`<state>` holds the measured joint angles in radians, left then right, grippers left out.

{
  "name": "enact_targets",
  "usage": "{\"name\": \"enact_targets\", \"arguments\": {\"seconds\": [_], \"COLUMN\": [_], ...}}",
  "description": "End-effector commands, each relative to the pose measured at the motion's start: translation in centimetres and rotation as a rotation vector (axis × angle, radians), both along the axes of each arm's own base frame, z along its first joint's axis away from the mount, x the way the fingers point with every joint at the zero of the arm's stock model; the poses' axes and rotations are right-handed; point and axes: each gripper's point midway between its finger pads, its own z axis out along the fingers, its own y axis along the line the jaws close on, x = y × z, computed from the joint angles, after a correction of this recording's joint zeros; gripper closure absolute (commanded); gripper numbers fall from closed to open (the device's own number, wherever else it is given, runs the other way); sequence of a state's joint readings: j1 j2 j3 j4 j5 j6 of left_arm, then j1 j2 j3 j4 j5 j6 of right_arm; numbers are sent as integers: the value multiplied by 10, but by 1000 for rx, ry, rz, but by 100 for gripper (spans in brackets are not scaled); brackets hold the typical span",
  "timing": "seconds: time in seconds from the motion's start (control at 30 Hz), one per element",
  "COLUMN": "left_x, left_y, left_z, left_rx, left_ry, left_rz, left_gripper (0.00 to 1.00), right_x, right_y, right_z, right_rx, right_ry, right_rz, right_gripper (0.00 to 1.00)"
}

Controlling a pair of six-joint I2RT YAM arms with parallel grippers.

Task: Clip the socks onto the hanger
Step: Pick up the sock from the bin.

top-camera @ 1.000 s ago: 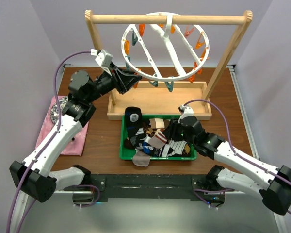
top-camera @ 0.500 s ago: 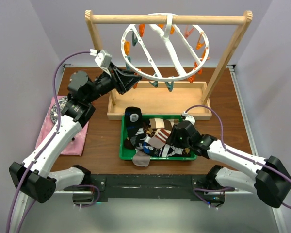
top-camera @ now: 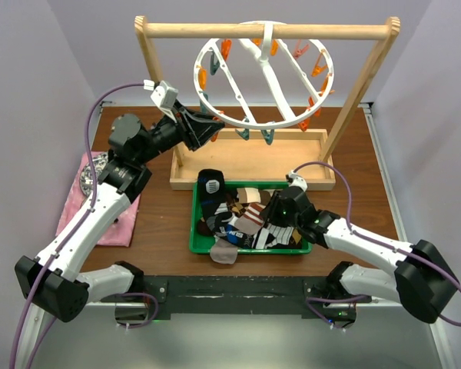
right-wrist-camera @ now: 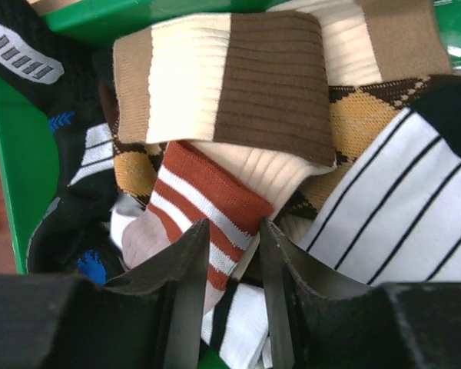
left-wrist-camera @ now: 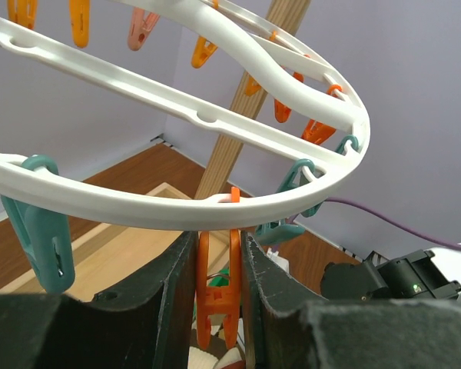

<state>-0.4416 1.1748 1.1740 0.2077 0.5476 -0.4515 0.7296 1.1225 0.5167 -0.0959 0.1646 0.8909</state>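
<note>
My left claw (left-wrist-camera: 219, 246) is clamped on an orange peg (left-wrist-camera: 217, 296) hanging under the hanger (left-wrist-camera: 138, 206) ring. I judge it is squeezing the peg so its mouth stands ready for a sock. The hanger hangs from the wooden frame (top-camera: 261, 31) at the back of the table (top-camera: 157, 223). Nearer the front, the socks (top-camera: 246, 219) lie heaped in the green tray (top-camera: 194, 231). My right claw (right-wrist-camera: 230, 231) straddles the rust-striped sock (right-wrist-camera: 203, 192) there, but I cannot tell whether it pinches yet.

Bright, even light from above, just soft shadows on the surface (top-camera: 157, 223). Top view crisp; wrist views sharp farther out, left gripper (left-wrist-camera: 217, 254) dark and soft up close.
</note>
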Motion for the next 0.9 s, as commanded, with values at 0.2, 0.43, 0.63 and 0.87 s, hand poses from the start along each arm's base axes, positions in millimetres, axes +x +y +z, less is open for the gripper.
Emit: {"name": "enact_targets", "arguments": {"seconds": [0.2,0.43,0.63,0.87], "left_x": [-12,-13,-14,-15], "left_y": [-4,-4,-4,-3], "left_z": [-1,0,2,2], "left_rx": [12,12,11,13], "left_ry": [-17,-19,-24,-24], "left_rz": [-53,-56,-57,-58], "left_gripper": [100,100,100,100], "right_x": [7,12,23,17], "right_y": [5,9,19,18], "right_z": [5,6,24,21], "right_rx": [35,45,80,69], "right_ry": [-22,-36,-109,-92], "right_rz": [-1,6,28,53], "right_gripper": [66,69,96,100]}}
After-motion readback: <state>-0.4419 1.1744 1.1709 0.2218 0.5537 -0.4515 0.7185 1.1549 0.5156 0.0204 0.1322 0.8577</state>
